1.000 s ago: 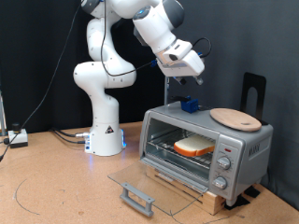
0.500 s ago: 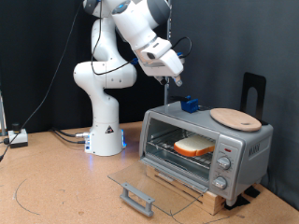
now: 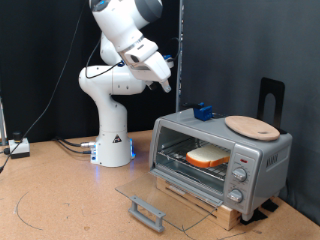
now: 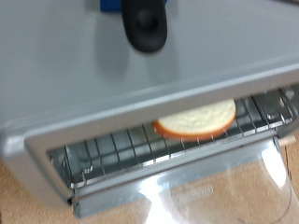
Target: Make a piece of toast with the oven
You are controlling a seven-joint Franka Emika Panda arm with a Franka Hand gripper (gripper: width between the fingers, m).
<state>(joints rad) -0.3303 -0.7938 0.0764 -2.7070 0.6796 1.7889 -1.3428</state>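
Nearest in the ext. view we see the brown tabletop [image 3: 60, 205] w/ the oven's clear glass door [image 3: 150, 195] folded down flat, its grey handle at the front edge. Behind it sits the small silver-grey boxy toaster oven [image 3: 225, 150] on a wooden slat base [image 3: 210, 200], round knobs [image 3: 238, 180] on its panel at the ext. view's right. The flat piece of toast w/ pale tan face and orange-brown crust [image 3: 208, 156] lies on the wire rack [image 3: 190, 162] inside the open oven; the wrist view shows it too [image 4: 195, 119], resting on the rack bars, towards the front of the cavity.

On the oven's roof we see a round light wooden board [image 3: 252, 126] near the ext. view's right and a small blue block [image 3: 203, 112] by the roof's rear edge. A black upright stand [image 3: 270, 100] rises behind the oven.

Further back, the white robot arm [image 3: 110, 90] stands on its base at the ext. view's left. Its hand [image 3: 167, 84] is up high, well apart from the oven, above and to the ext. view's left of it, holding nothing we can see. Open or closed: fully open.
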